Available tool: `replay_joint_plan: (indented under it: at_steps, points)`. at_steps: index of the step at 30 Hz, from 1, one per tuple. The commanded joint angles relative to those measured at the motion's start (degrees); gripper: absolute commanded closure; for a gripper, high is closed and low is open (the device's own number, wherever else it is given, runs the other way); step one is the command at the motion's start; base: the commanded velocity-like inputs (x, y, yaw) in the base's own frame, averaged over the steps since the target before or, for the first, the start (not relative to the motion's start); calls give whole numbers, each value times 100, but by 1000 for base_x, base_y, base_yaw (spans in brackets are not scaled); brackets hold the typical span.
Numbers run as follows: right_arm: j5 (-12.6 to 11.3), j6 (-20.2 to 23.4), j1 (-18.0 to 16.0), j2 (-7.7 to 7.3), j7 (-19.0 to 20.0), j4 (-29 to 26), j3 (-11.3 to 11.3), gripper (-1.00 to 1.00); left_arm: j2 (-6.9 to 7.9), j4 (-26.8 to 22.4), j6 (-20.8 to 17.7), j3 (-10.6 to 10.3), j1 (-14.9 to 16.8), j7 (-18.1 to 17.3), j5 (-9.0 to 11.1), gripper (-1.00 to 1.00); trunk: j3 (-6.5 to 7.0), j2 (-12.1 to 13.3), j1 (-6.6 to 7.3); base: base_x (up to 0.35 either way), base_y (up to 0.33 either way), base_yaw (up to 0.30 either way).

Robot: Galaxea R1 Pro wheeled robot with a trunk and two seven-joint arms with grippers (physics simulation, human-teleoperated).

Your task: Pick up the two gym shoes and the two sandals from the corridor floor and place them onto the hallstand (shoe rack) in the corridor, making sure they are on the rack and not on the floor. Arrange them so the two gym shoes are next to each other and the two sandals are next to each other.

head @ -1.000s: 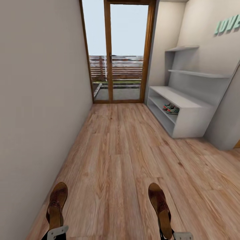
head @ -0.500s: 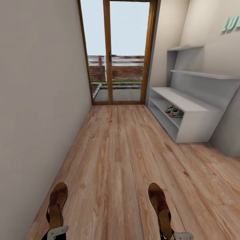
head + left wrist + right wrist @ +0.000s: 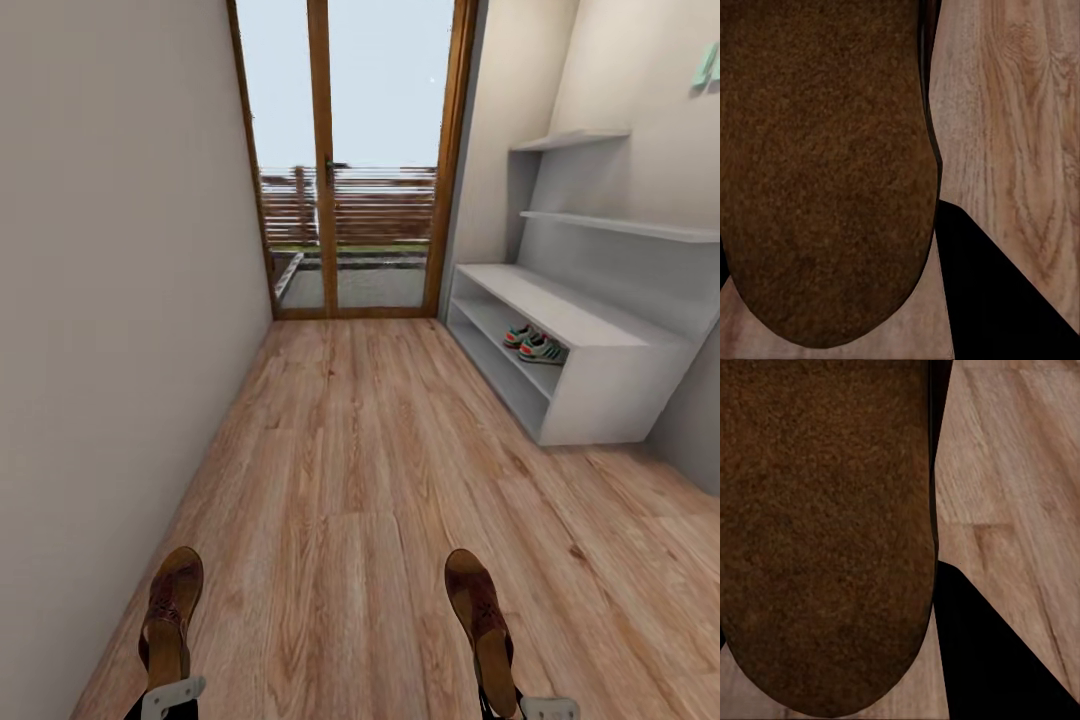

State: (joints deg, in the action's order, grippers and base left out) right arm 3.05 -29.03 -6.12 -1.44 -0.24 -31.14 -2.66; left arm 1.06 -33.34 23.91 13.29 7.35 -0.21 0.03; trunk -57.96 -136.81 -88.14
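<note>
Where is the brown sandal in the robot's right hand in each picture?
Head view: the right sandal is at the bottom edge, right of the middle, toe pointing ahead.
Right wrist view: its dark brown sole covers most of the picture.
Left wrist view: the brown sole here is the left sandal instead.
Shared landmark: the wood-plank floor beside each sole.

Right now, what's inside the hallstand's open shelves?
The two gym shoes sit side by side on the upper of the hallstand's two low shelves. The bottom shelf's visible part looks bare. The side panel hides each shelf's near end.
</note>
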Motion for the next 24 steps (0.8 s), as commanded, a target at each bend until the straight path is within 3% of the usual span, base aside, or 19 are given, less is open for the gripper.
replay_joint_plan:
  at_steps: [1,24]
  points:
    - [12,-15,-3,3,6,2,-15,100,-1,3,14,7,3,3,-21,100,-5,-2,-2,339,0,0]
    - [12,-15,-3,0,6,2,-15,100,-1,3,13,7,3,3,-21,100,-5,-2,-2,339,0,0]
